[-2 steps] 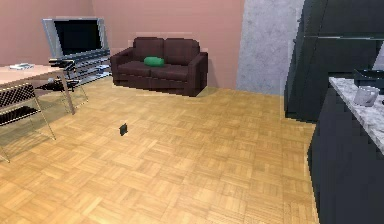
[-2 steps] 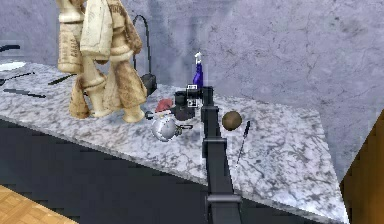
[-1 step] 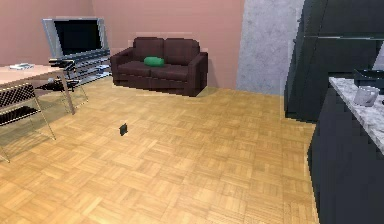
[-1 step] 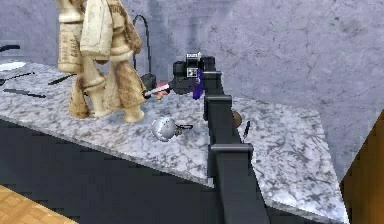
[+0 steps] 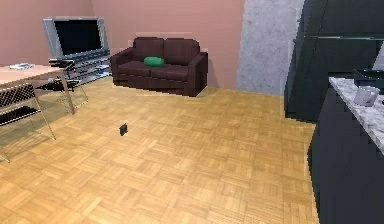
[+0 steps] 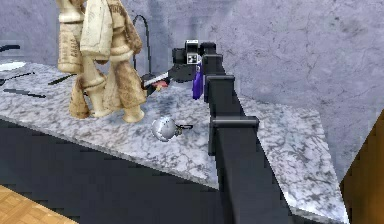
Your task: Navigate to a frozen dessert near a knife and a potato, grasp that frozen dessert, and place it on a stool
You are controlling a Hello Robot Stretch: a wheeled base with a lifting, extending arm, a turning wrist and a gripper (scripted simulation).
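Grey stone desk [image 6: 290, 150] is carrying what I am judging the frozen dessert [image 6: 155, 84], a reddish blob at the pincer [image 6: 172, 72], so I am favouring a slow, level approach, though I am failing to tell whether the pincer is holding anything.

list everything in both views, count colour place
sofa: one, dark brown, far wall
cushion: one, green, on the sofa
television: one, grey, forward view's upper left
table: one, light wood, forward view's left
small thing: one, dark, on the wood floor
fridge: one, dark, forward view's right
counter: one, grey marble, arm side view
statue: one, tan, on the counter
round thing: one, silver, on the counter
arm: one, dark, over the counter
gripper: one, dark, near the statue; unclear if holding anything
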